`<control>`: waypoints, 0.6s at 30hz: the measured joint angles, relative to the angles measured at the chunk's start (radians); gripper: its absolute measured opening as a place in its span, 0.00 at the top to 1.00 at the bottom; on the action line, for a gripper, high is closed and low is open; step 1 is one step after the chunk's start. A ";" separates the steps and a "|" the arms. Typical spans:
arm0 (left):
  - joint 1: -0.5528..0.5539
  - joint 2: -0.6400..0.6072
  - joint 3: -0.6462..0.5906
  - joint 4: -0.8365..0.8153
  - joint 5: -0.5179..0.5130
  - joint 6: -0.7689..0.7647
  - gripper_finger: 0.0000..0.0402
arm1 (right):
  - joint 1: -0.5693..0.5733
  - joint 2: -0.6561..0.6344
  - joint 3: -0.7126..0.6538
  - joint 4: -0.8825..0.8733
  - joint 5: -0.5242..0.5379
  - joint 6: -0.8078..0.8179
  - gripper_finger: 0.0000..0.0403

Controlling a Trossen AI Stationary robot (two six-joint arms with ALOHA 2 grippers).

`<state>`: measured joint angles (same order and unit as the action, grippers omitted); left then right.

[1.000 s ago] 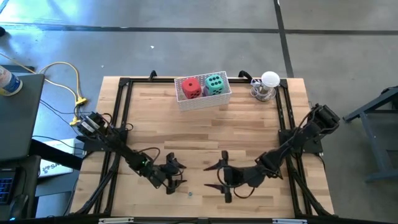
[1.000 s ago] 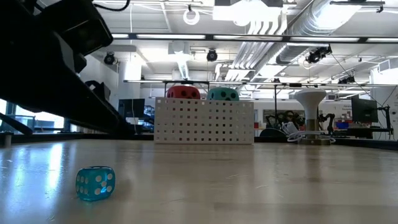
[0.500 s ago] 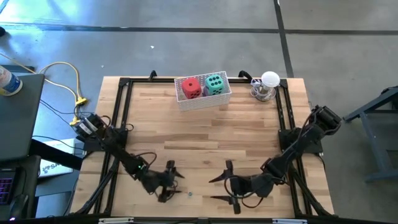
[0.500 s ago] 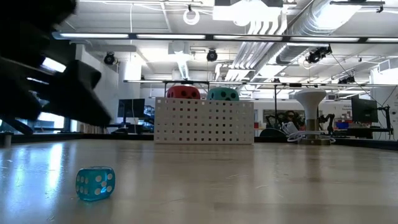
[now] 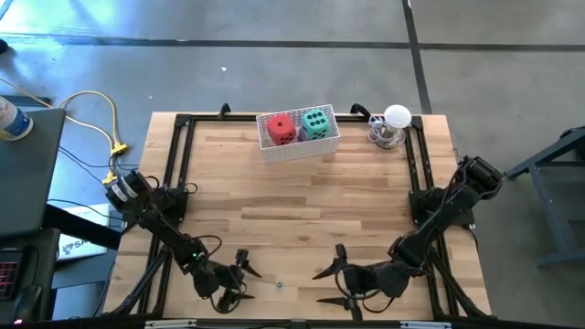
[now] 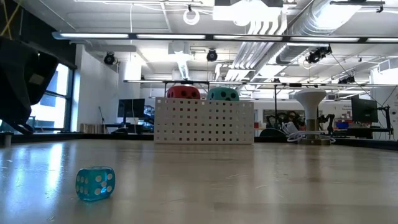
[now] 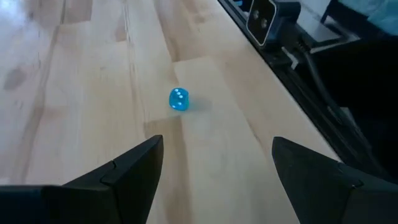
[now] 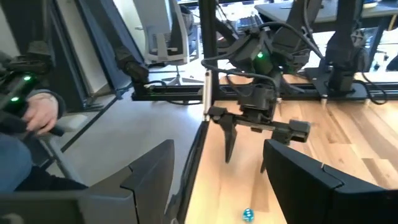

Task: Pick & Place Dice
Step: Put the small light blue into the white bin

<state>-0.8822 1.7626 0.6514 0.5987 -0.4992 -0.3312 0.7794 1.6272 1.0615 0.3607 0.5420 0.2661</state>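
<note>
Reaching has not begun: the left gripper and right gripper both stand with fingers apart and empty at the table's near edge, flanking a small translucent blue die on the wood between them. A red die and teal die already sit in the white perforated basket at the far edge. Next, one gripper likely must lower squarely over the tiny cube and pinch it. No readable writing shows.
</note>
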 joint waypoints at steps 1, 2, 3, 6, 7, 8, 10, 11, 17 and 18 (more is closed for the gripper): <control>-0.002 0.001 0.000 0.001 0.000 -0.017 0.27 | 0.004 0.000 0.000 -0.001 0.000 0.000 0.41; -0.004 0.001 0.000 0.002 0.000 -0.034 0.27 | 0.009 0.000 0.000 -0.002 0.000 0.000 0.41; -0.005 0.002 0.000 0.001 0.000 -0.046 0.27 | 0.013 0.000 0.000 -0.005 0.000 0.000 0.41; -0.005 0.002 0.000 0.005 0.000 -0.100 0.27 | 0.021 0.000 0.000 -0.006 0.000 0.000 0.41; -0.005 0.002 0.000 0.007 0.000 -0.111 0.27 | 0.025 0.000 0.000 -0.006 0.000 0.000 0.41; -0.005 0.002 0.000 0.008 0.000 -0.112 0.27 | 0.028 0.000 0.000 -0.006 0.000 0.002 0.41; -0.005 0.002 0.000 0.009 0.000 -0.112 0.27 | 0.030 0.000 0.000 -0.006 -0.001 0.003 0.41; -0.005 0.003 0.000 0.009 -0.001 -0.111 0.27 | 0.031 0.000 0.000 -0.006 -0.002 0.003 0.41; 0.029 0.089 0.000 0.130 -0.009 -0.001 0.27 | 0.032 0.000 0.000 -0.007 -0.002 0.029 0.41; 0.038 0.109 0.000 0.153 -0.009 0.024 0.27 | 0.032 0.000 0.000 -0.007 -0.002 0.029 0.41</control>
<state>-0.8442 1.8713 0.6515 0.7516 -0.5083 -0.3074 0.8116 1.6272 1.0615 0.3534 0.5403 0.2954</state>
